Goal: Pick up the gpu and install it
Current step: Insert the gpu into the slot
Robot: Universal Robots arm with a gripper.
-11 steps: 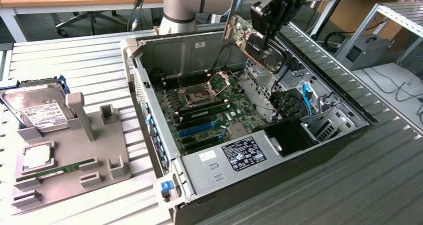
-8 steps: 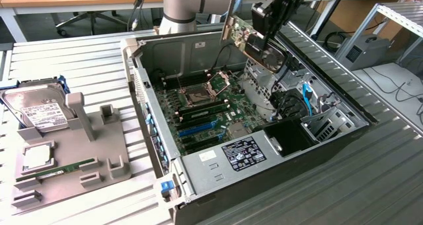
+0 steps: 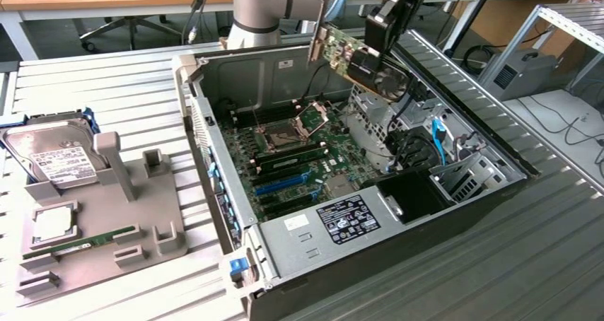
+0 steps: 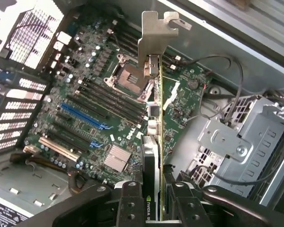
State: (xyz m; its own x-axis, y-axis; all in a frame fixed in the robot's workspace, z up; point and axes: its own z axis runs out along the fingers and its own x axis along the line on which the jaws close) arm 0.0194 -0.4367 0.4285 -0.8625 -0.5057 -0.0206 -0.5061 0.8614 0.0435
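Tool: we see the gripper in the upper middle of the exterior view, hanging from the arm over the open computer case.
Grip: its jaws are partly closed and clenched on the gpu. In the wrist view the gripper has its two black fingers pressed against either face of the card.
Gpu: we find it in the air, above the case's far right corner in the exterior view, clear of everything below. It tilts, with the green board toward the exterior view's left and the black cooler face lower right.
Gpu from the wrist: the gpu appears edge-on, running away from the fingers, with the silver end bracket at its far end.
Motherboard: we see the motherboard flat on the case floor, with the processor socket open and a blue slot nearer the frame's centre. In the wrist view the blue slot lies beside the card's edge, well apart from it.
Left of the exterior view: a grey holder carries a hard drive and a narrow RAM stick.
Surface: we see the case and the holder standing on a slatted table.
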